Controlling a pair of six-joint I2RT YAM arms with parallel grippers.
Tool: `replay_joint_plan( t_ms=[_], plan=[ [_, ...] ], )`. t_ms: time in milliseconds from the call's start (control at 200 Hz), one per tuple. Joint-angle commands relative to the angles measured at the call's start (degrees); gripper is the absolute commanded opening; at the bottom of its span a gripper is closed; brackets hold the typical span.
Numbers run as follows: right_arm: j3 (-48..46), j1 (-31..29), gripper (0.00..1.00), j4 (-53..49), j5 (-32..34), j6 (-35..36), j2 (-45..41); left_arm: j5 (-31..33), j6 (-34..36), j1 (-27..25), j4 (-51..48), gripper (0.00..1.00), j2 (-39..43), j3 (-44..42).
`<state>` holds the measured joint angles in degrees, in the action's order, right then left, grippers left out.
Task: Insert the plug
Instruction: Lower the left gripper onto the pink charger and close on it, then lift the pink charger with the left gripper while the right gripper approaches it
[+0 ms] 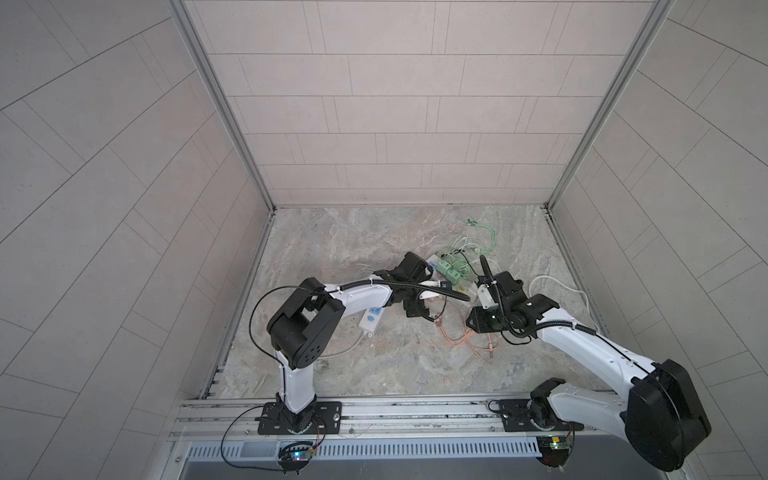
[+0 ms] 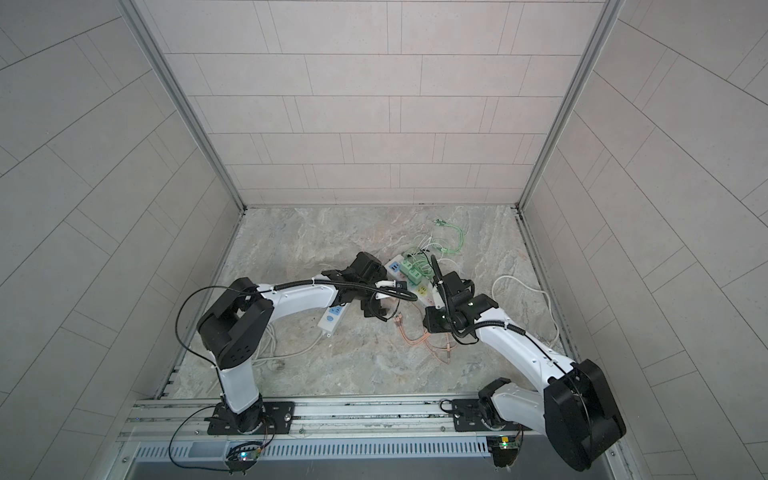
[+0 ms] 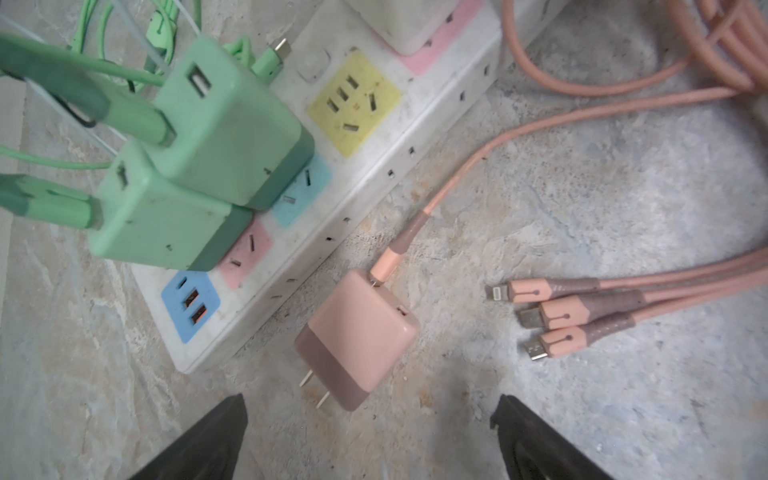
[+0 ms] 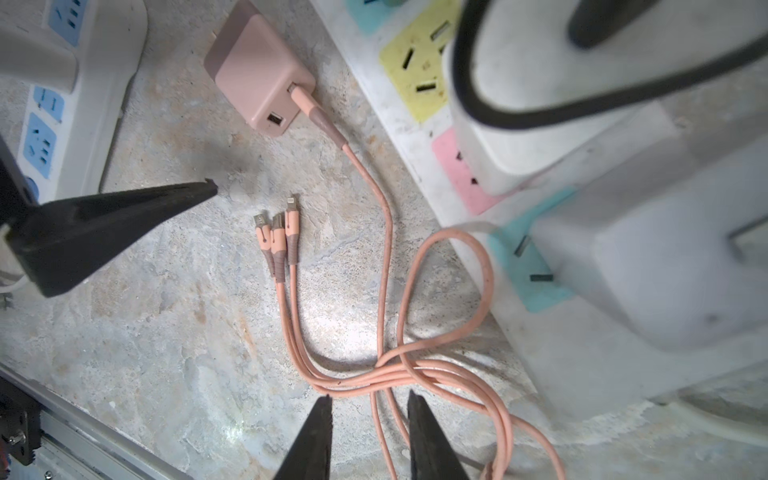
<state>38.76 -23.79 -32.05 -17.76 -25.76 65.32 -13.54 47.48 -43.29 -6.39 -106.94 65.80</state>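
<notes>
Showed pink square plastic plug [image 3: 357,336] flat on marble tabletop [image 3: 582,187] beside white power strip [image 3: 365,187], just ahead of wide-spread left gripper [image 3: 372,401]; found right gripper [image 4: 370,395] nearly closed astride pink cable [image 4: 386,232], grip unclear

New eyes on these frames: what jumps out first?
The pink charger lying unplugged on the marble surface beside the white power strip, prongs bare, with the open left gripper poised near it. Next, two green chargers plugged into that strip, and the pink cable looped loose beside it.
</notes>
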Motion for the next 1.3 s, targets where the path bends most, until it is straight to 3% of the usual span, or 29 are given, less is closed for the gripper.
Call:
replay_joint_plan(
  t_ms=[0, 470, 595, 886, 1291],
  plan=[
    [-1.01, 0.59, 0.31, -1.30, -0.96, -0.17, -2.25, -2.09, 2.70, -0.57, 2.26, 1.00, -1.93, -0.29],
    [-2.92, 1.64, 0.31, -0.57, -1.30, -0.74, -5.55, -2.12, 4.76, -0.75, 1.31, 1.00, -7.80, 4.13],
    [-2.99, 1.82, 0.31, -0.55, -1.53, -0.70, -5.98, -2.23, 4.98, -0.75, -3.98, 0.99, -8.37, 6.22],
    [-2.97, 2.69, 0.31, -0.42, -2.72, -0.72, -7.53, -0.59, 5.33, -0.75, -18.88, 0.94, -9.63, 11.02],
    [-2.92, 3.93, 0.31, -0.02, -3.16, -0.91, -7.42, -0.70, 2.96, -1.62, -19.82, 0.75, -12.60, 12.69]
  ],
)
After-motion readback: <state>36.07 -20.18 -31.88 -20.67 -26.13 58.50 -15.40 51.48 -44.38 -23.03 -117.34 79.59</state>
